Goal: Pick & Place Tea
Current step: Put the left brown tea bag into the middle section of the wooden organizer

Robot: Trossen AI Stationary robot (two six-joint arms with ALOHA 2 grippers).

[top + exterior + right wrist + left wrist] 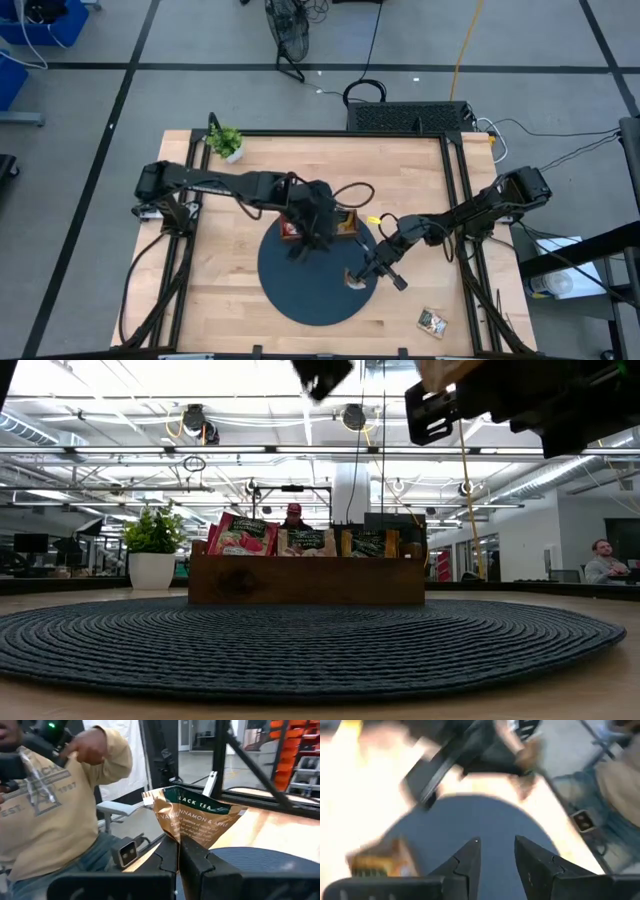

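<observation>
Left gripper over the wooden tray, fingers slightly apart, nothing between them. Right gripper above the mat, clamped on a beige-and-green sachet. You risk it slipping: the pinch sits at its bottom edge. Sachet stands upright, long axis roughly level, green top up.

We see the left gripper hanging with its fingers slightly apart. The right gripper is clamped tight, arm reaching inward.

Two dark jointed arms, black cables
</observation>
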